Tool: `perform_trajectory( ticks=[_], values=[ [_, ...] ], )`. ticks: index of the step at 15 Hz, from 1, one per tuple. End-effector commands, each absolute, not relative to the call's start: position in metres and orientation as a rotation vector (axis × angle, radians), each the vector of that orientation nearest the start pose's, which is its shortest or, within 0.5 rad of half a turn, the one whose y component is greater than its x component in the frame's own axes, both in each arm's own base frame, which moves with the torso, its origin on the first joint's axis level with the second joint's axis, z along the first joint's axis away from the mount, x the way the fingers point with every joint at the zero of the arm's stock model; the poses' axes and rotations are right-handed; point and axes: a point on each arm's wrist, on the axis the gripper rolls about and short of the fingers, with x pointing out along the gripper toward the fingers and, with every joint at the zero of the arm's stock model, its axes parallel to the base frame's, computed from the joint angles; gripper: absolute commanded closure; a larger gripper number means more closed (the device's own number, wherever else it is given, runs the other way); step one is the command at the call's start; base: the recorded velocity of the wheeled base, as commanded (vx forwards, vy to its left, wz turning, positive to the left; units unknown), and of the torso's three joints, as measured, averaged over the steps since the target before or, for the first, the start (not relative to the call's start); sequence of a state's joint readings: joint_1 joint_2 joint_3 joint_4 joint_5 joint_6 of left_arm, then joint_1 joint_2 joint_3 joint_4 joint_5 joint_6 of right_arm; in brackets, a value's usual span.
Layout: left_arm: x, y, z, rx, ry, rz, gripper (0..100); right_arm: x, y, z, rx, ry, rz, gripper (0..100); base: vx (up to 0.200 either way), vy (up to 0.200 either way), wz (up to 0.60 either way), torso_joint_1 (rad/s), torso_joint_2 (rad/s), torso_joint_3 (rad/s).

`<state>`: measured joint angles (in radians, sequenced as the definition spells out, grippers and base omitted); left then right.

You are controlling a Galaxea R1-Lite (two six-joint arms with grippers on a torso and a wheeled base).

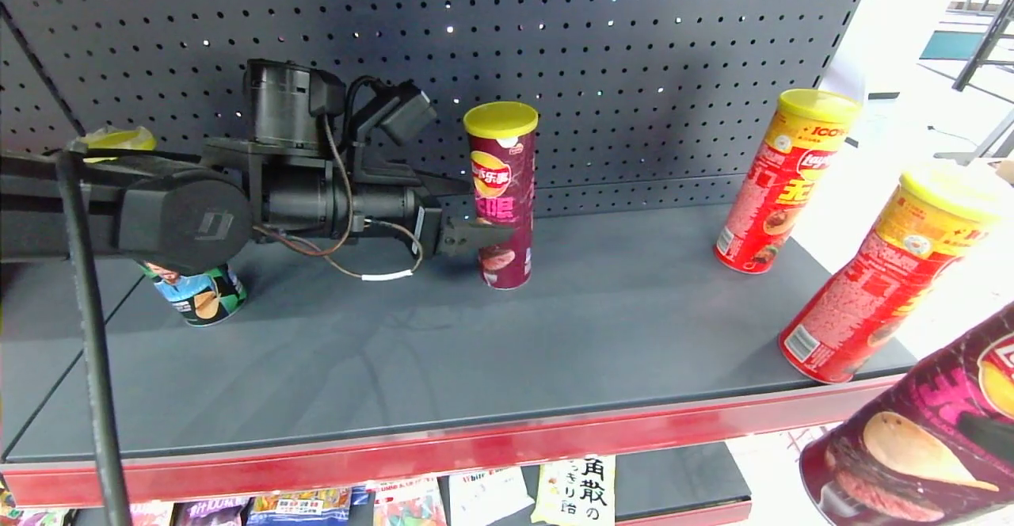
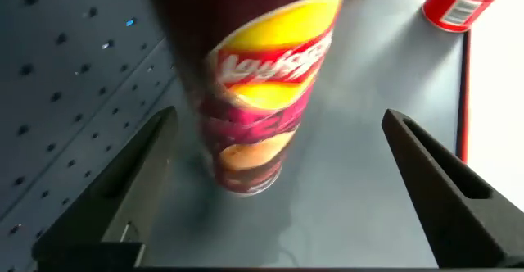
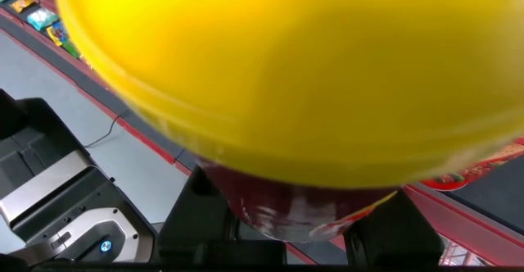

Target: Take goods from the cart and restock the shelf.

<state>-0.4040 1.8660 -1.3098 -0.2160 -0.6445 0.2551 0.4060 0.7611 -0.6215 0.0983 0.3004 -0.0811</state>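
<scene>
Starting at the left end of the shelf (image 1: 396, 367): there's a blue-green can (image 1: 202, 296) standing towards the back, mostly hidden behind the left arm, so only its lower part and a bit of yellow lid show.

The left claw (image 1: 483, 237) is stretched out over the shelf, low down beside the standing purple can (image 1: 503, 193). In the left wrist view the left claw (image 2: 278, 124) is spread wide. One finger sits on each side of the standing purple can (image 2: 262, 100), with a clear gap on both sides, so it isn't gripping anything. That can is upright with its yellow lid on, about mid-shelf and close to the pegboard back wall (image 1: 634, 51).

Further right is a red can (image 1: 780, 181) near the back right corner. A second red can (image 1: 879, 272) stands at the front right corner, right by the red front edge.

Off the shelf's right end, lower and nearer the camera, is the held purple can (image 1: 911, 439). The right claw (image 3: 295, 231) is pinching its body below the big yellow lid (image 3: 311, 75).

Under the front edge, snack packets (image 1: 570, 490) sit on the lower shelf.
</scene>
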Motion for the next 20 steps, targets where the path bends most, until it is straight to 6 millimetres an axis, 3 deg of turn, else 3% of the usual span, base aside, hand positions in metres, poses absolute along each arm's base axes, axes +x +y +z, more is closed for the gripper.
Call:
perform_trajectory(
  ticks=[1,5,8,19,20],
  values=[
    [0.338,-0.147,0.226,0.182,0.214,-1.074,0,0.058,0.032,0.234,-0.091,0.217,0.713,100,0.0,0.0,0.0,0.0,0.0,0.0],
    [0.354,-0.153,0.22,0.188,0.158,-1.135,0,0.058,0.032,0.233,-0.091,0.22,0.712,100,0.0,0.0,0.0,0.0,0.0,0.0],
    [0.378,-0.162,0.212,0.192,0.083,-1.182,0,0.058,0.032,0.234,-0.093,0.218,0.706,100,0.0,0.0,0.0,0.0,0.0,0.0],
    [0.399,-0.18,0.208,0.193,-0.002,-1.283,0,0.061,0.033,0.233,-0.094,0.231,0.705,100,0.0,0.0,0.0,0.0,0.0,0.0],
    [0.401,-0.183,0.207,0.194,-0.005,-1.289,100,0.06,0.033,0.233,-0.093,0.229,0.703,100,0.0,0.0,0.0,0.0,0.0,0.0]
  ],
)
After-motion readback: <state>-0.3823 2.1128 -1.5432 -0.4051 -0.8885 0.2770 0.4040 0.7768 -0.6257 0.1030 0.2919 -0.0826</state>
